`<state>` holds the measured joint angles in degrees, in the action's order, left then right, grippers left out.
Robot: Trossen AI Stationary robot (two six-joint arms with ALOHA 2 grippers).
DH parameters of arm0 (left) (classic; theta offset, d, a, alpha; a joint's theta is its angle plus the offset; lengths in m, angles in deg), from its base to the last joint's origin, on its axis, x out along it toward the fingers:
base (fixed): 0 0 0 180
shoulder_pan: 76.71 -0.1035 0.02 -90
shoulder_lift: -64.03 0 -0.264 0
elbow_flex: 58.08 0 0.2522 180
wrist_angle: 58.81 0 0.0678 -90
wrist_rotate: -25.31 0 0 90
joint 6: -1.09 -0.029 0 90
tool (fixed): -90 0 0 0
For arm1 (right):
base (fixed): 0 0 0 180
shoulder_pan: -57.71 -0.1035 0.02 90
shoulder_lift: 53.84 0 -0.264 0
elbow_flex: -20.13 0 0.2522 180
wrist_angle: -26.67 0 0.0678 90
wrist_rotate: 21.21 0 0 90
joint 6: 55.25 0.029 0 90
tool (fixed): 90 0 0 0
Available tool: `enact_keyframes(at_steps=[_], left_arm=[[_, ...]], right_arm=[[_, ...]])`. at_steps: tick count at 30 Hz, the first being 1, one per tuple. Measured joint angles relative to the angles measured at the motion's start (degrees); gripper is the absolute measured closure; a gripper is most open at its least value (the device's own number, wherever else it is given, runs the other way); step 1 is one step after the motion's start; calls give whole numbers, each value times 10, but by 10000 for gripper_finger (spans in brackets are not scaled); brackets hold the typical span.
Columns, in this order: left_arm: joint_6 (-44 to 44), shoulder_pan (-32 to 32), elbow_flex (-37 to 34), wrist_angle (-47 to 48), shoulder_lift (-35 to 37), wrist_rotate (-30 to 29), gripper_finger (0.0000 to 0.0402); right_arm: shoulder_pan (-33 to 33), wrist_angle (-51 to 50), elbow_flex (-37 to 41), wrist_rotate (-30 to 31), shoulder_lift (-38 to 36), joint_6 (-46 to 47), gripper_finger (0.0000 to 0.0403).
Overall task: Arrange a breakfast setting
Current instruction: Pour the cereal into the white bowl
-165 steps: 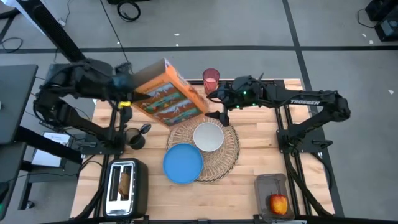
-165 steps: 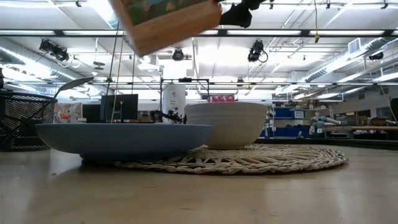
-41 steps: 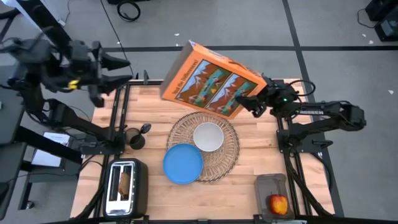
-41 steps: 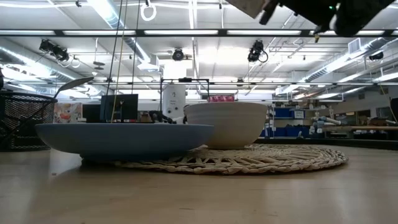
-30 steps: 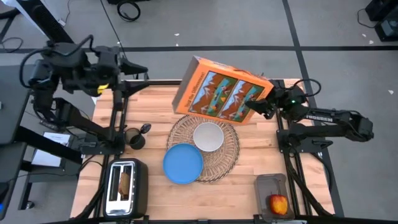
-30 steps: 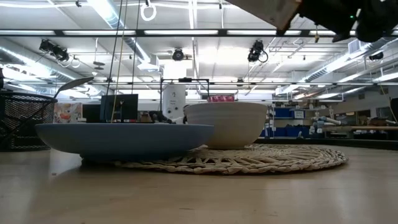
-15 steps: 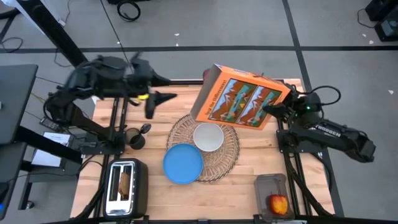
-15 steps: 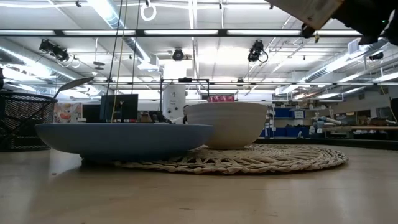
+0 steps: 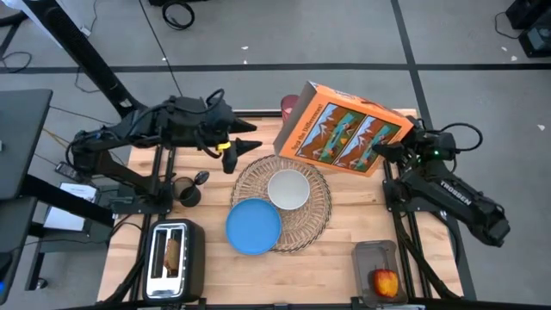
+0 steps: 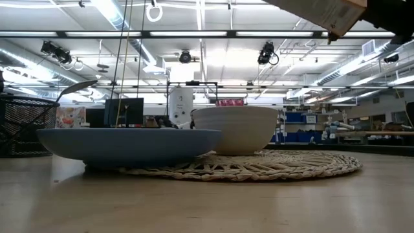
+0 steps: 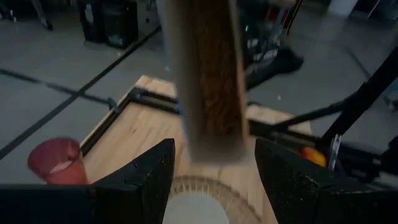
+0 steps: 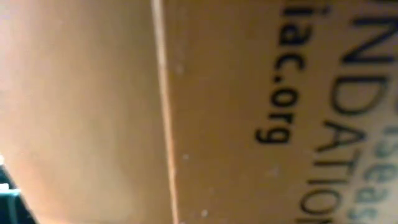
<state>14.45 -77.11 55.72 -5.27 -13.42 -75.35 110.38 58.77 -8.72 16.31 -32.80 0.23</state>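
The right hand [image 9: 385, 153] is clamped on one end of the orange cereal box [image 9: 341, 129], carrying it tilted in the air over the bench's [image 9: 344, 215] far right part, w/ the box's far corner reaching past the far edge. In the low view only a corner of the box [image 10: 323, 11] shows, high above everything on the bench. The pink cup [image 9: 287, 105] peeks out from behind the box at the far edge, mostly hidden.

The left hand [image 9: 244, 141] hovers w/ fingers apart over the far-left part of the bench, just beside the far rim of the round wicker placemat [image 9: 317, 215] and holding nothing; the left wrist view shows the gap btwn its fingers [image 11: 146, 180] open, w/ the box's [image 11: 208, 74] narrow side ahead.

The placemat sits mid-bench. The white bowl [image 9: 288, 189] is on its middle; the blue plate [image 9: 254, 226] overlaps its near-left rim, only its edge over bare wood. Open wood lies right of the mat up to the right edge.

The spoon [image 9: 199, 179] stands in a dark holder [image 9: 185, 193] near the left edge. A toaster [image 9: 176, 257] w/ the toast slice [image 9: 172, 251] in a slot fills the near-left corner. The apple [image 9: 386, 281] sits in a clear container [image 9: 376, 255] at the near-right corner.
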Motion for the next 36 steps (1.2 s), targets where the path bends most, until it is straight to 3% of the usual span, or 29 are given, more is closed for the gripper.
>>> enact_keyframes(at_steps=[13, 25, 36], left_arm=[[25, 6, -105, -59, 26, 0, 173], [13, 7, -115, -70, 25, -2, 173], [9, 7, -115, -70, 25, -7, 173]], right_arm=[[62, -119, 0, -56, -103, 10, 140], [89, -236, 0, -99, -178, 23, 140], [109, -347, 0, -138, -208, -25, 140]])
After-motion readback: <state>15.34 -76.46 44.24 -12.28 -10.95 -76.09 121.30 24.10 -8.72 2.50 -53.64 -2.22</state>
